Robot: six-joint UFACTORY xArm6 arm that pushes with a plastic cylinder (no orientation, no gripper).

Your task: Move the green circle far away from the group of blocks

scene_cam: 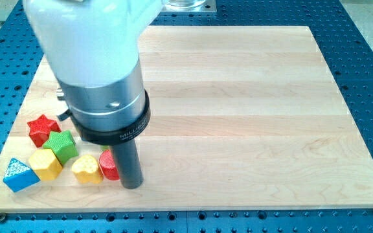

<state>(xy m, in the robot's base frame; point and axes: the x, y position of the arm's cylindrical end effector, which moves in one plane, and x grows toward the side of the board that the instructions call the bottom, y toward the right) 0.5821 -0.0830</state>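
Observation:
A green block sits in a cluster at the board's lower left; its exact shape is hard to make out. Around it are a red star to its upper left, a yellow block just below it, a blue triangle at the far left, a yellow heart, and a red block partly hidden by my rod. My tip rests on the board right against the red block's right side, about a hundred pixels right of the green block and a little lower.
The wooden board lies on a blue perforated table. The arm's wide white and grey body hides the board's upper left. The board's bottom edge runs just under the cluster.

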